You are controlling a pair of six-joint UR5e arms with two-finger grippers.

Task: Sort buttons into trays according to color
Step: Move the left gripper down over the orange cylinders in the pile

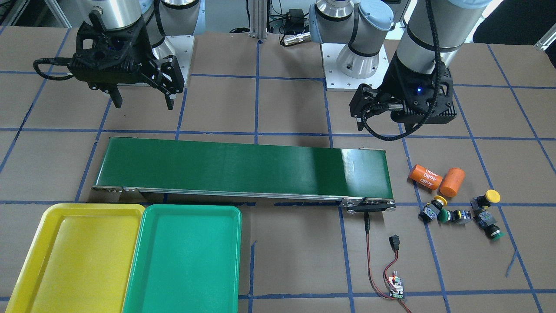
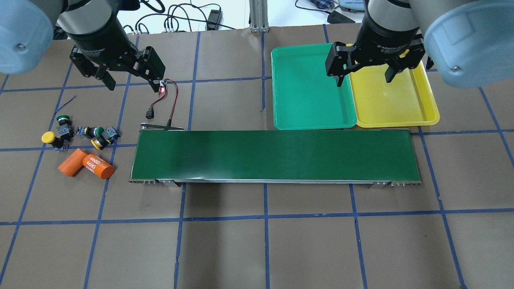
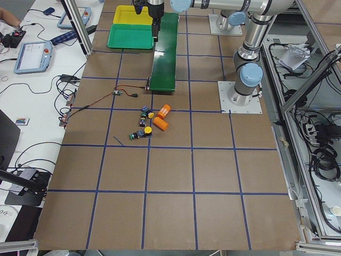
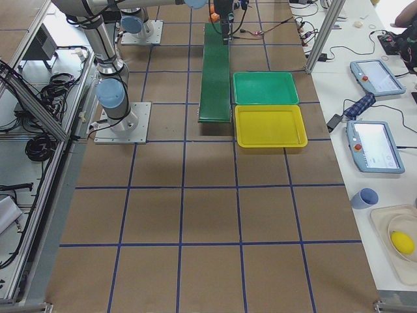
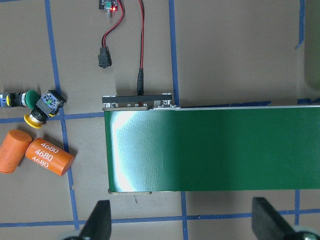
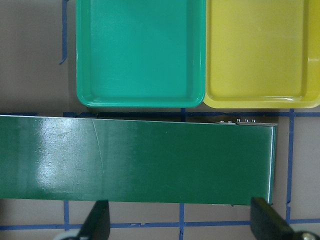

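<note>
Several buttons lie in a loose cluster on the table at my left: a green-capped one, a yellow-capped one, another green one and another yellow one. My left gripper hangs open and empty above the table, behind and to the right of them. In the left wrist view only one green cap and one yellow cap show. The green tray and yellow tray sit side by side, both empty. My right gripper hovers open over their shared edge.
A long dark-green conveyor belt runs across the middle to the right of the buttons, alongside the trays. Two orange cylinders lie right next to the buttons. Red and black wires with a small controller board trail from the belt's left end.
</note>
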